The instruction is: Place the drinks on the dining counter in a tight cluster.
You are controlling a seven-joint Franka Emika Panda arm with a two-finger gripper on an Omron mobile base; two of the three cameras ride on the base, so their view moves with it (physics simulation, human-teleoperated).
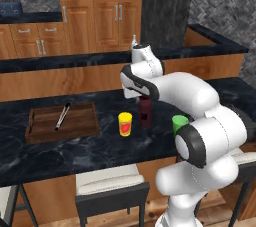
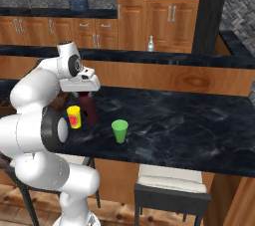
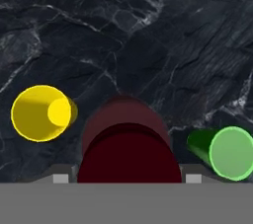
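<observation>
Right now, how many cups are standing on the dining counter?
2. The yellow cup stands between the wooden tray and the maroon bottle; the green cup stands on the bottle's other side. The arm may hide more.

The top of the maroon bottle (image 1: 145, 113) is hidden behind the white arm, and in the hand view its lower part is cut off. The small bottle (image 2: 150, 44) on the far counter is too small to identify.

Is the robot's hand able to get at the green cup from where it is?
Probably not right now: the hand is open around the maroon bottle. The green cup stands apart beside it on the dining counter, nothing blocking it.
</observation>
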